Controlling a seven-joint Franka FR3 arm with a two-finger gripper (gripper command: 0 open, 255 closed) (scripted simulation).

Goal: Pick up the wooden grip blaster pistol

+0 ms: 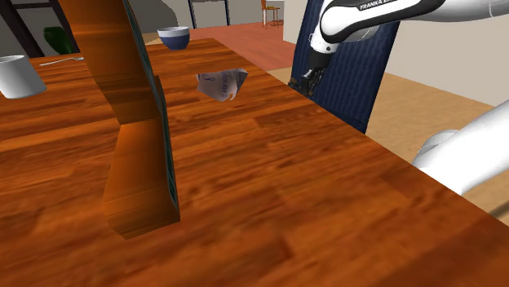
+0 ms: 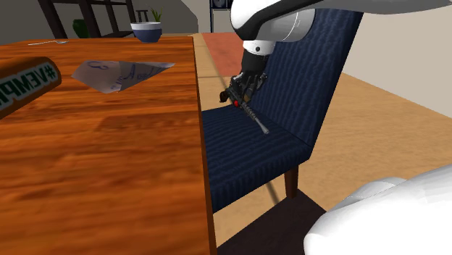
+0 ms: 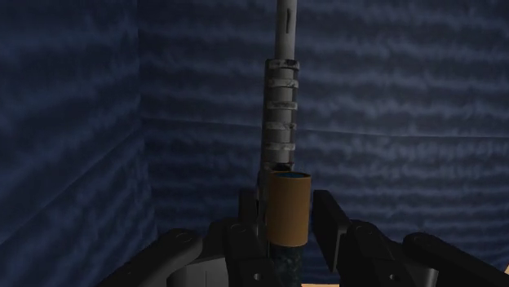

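The blaster pistol [image 2: 250, 112] has a brown wooden grip [image 3: 290, 208] and a long grey ribbed barrel [image 3: 281, 106]. It hangs just over the dark blue chair seat [image 2: 246, 163], with its barrel slanting down toward the cushion. My black gripper [image 2: 243, 90] reaches down in front of the chair back and is shut on the pistol. In the wrist view my gripper [image 3: 289, 208] clasps the wooden grip, one finger on each side. In the shoulder view my gripper [image 1: 310, 80] sits beyond the table's far edge, against the chair back.
The wooden table [image 2: 109, 159] borders the chair on the second exterior view's left. On it are a crumpled paper [image 1: 220, 83], a blue bowl [image 1: 173, 37], a white mug [image 1: 16, 75] and a tall wooden slab [image 1: 134, 122]. The chair back [image 2: 315, 80] rises close behind my gripper.
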